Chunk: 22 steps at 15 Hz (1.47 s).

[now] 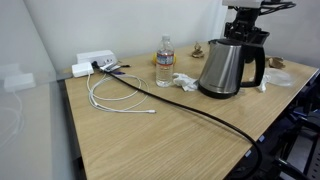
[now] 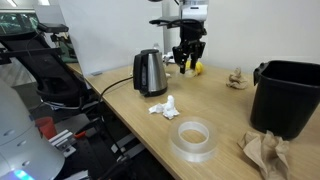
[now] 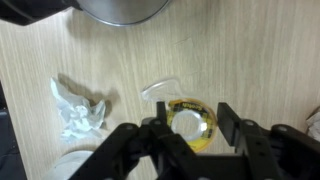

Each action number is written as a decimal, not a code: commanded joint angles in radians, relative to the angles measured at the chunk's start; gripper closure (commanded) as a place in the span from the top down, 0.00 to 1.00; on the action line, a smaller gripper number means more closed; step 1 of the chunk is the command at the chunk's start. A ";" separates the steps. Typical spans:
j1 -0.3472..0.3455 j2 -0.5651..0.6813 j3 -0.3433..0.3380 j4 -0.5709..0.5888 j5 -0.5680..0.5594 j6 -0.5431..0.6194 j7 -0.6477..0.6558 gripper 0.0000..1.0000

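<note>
- Table (image 1: 200,140): one, wooden-topped, recorded in both exterior views; the wrist view showed only a patch of its surface.
- Bin (image 2: 290,95): one, black, standing at the table's far end; seen in an exterior view only.
- Kettle (image 1: 228,68): one, steel with a black handle. Both exterior views showed it whole; the wrist view caught only its lower edge at the top of the frame.
- Gripper (image 3: 192,128): one. The wrist view showed its two fingers closed against opposite sides of the yellow roll. In an exterior view the kettle hid the fingertips.
- Bottle (image 1: 164,62): one, clear plastic, upright; seen in an exterior view only.
- Cables: two, a white cable (image 1: 120,98) lying looped and a black cable (image 1: 200,108) running across the table.
- Clear tape roll (image 2: 193,138): one, lying flat near the table's front edge, well apart from the gripper.
- Tissues (image 3: 80,110): two, white, crumpled, near the kettle; one recorded in all three views.
- Yellow roll (image 3: 192,112): one, held between the fingers, on the same side of the kettle as one tissue. It was plainest in the wrist view and a small yellow spot at the fingertips in an exterior view (image 2: 198,69).
</note>
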 commanded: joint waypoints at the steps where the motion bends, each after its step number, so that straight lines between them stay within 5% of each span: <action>1: -0.009 0.067 -0.005 0.099 0.077 -0.041 0.119 0.28; 11: -0.031 0.275 -0.037 0.261 0.248 0.094 0.315 0.28; 22: -0.017 0.390 -0.036 0.294 0.229 0.223 0.365 0.31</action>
